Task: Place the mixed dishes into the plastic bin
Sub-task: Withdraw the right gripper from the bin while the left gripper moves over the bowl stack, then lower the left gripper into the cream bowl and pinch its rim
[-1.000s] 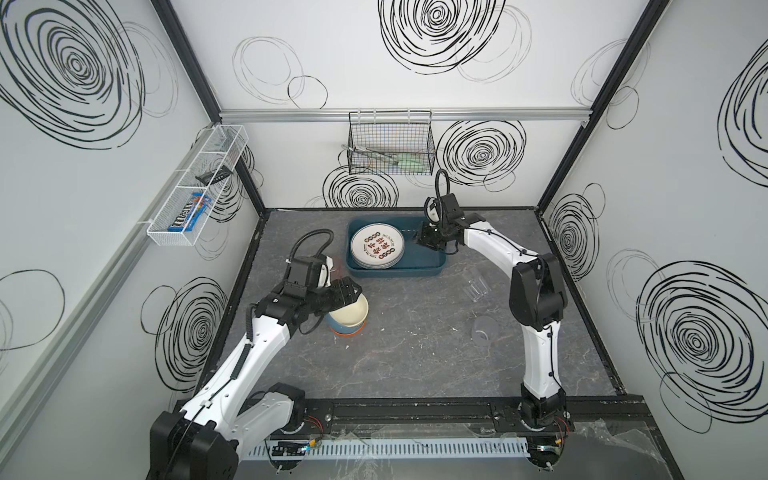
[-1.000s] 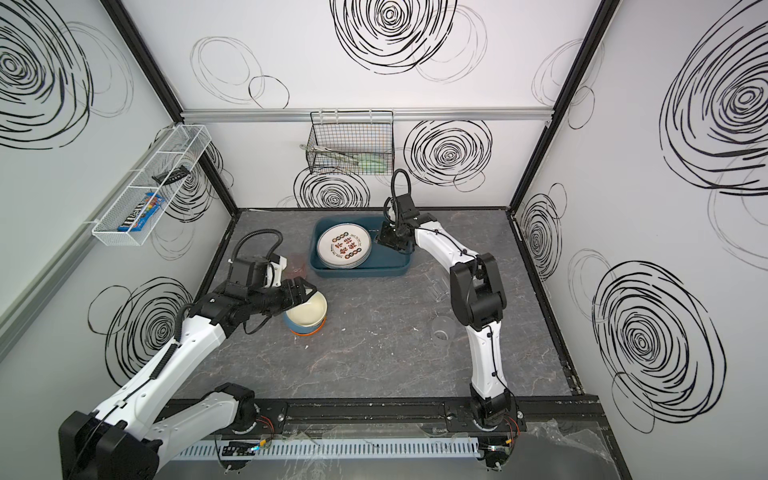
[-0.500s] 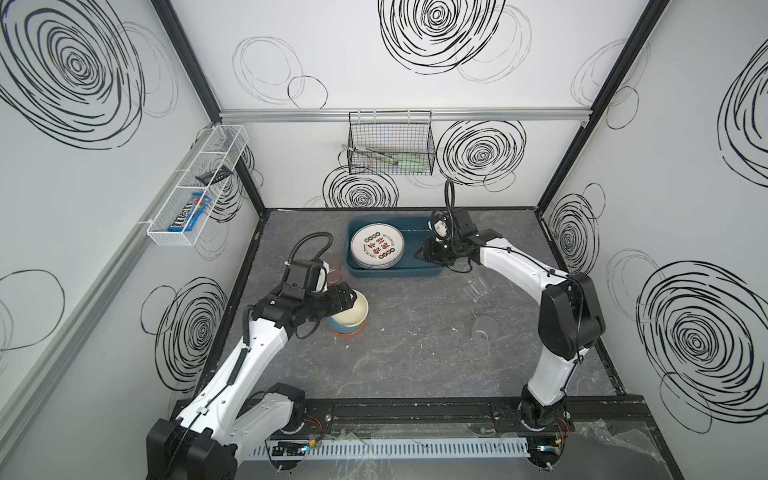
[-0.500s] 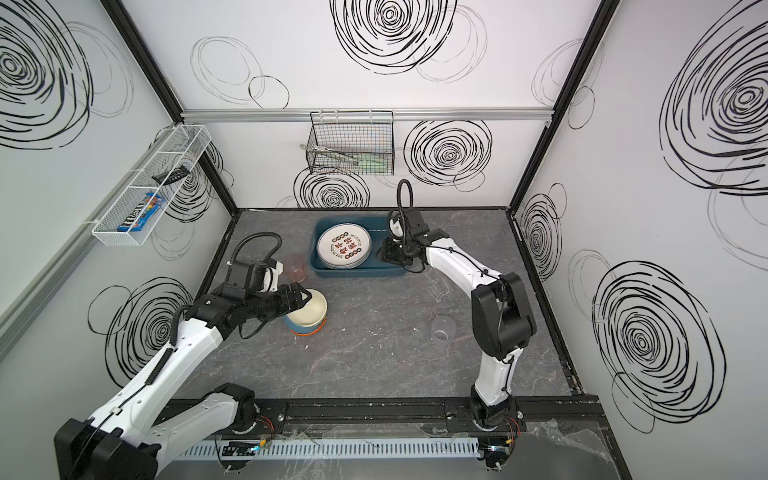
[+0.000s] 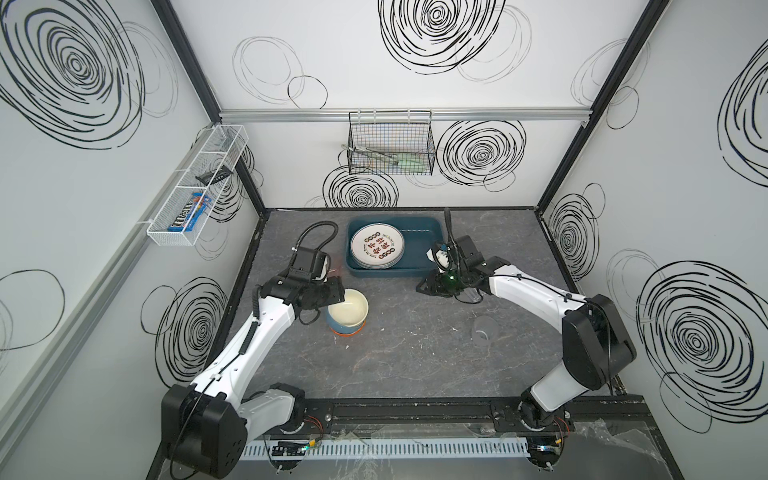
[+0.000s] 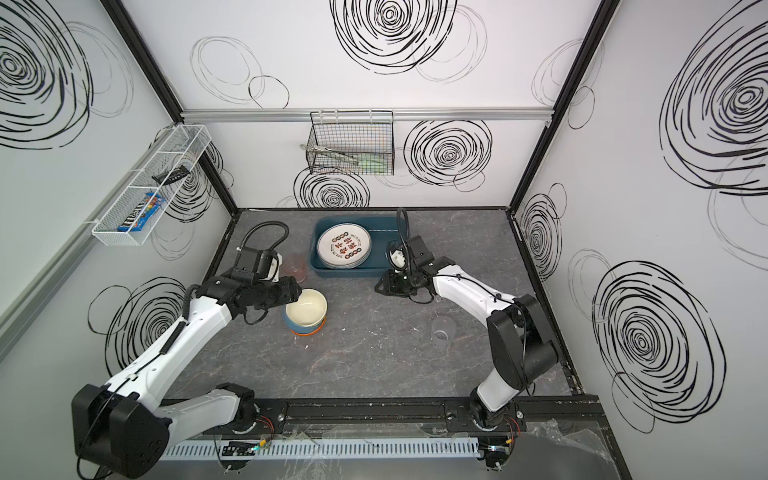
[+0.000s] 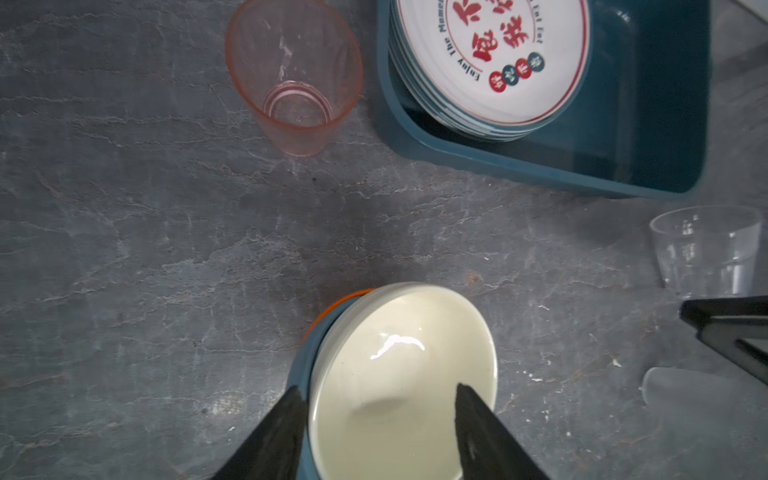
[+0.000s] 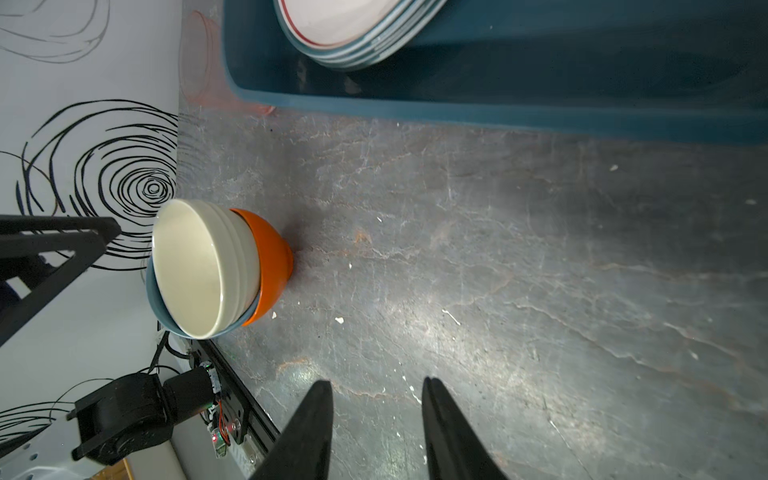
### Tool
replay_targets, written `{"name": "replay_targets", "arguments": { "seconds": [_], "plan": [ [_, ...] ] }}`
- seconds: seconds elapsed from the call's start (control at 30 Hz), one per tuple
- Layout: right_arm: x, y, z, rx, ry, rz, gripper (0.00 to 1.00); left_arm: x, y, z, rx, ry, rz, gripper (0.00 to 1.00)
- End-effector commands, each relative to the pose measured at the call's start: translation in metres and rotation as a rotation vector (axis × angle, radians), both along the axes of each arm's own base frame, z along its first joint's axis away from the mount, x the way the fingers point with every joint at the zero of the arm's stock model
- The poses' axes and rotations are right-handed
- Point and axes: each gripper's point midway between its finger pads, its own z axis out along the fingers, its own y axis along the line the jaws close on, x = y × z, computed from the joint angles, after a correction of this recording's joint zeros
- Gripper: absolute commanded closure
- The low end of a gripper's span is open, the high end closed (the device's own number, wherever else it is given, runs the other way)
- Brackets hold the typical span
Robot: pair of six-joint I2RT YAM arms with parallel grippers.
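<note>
With the left gripper [image 7: 378, 386] spread astride the rim of the nested bowls [image 7: 407, 332], which stand on the tabletop [image 7: 166, 249] near the teal plastic bin [image 7: 540, 170], a closing pinch may tip or split the uneven stack.

The nested bowls [image 7: 399, 374] look glossy and glazed, with a bright highlight on the cream inside, and the printed plates [image 7: 490, 50] shine likewise. The plastic bin [image 7: 540, 170] is smooth teal plastic. The pink tumbler [image 7: 295, 83] and clear tumbler [image 7: 706, 253] are see-through plastic, and the desk [image 7: 166, 249] is matt, veined and stone-like.
</note>
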Motion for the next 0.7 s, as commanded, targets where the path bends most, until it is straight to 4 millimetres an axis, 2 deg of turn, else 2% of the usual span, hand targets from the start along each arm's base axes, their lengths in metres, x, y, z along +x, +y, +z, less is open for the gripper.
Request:
{"name": "replay_targets", "arguments": {
  "seconds": [0.0,0.1,0.27,0.53,0.67],
  "plan": [
    [-0.004,0.0,0.011,0.035,-0.048,0.018,0.6,0.011,0.013,0.0,0.087,-0.008,0.002,0.44],
    [-0.008,-0.001,0.009,0.033,-0.041,0.021,0.6,0.015,0.013,-0.008,0.1,0.007,-0.002,0.48],
    [-0.012,-0.002,0.01,0.038,-0.04,0.025,0.6,0.02,0.013,-0.017,0.111,0.026,-0.011,0.51],
    [-0.014,-0.004,0.016,0.049,-0.055,0.024,0.6,0.022,0.009,-0.036,0.108,0.064,-0.034,0.57],
    [-0.016,-0.004,0.012,0.05,-0.045,0.022,0.6,0.022,0.008,-0.041,0.108,0.071,-0.037,0.59]
  ]
}}
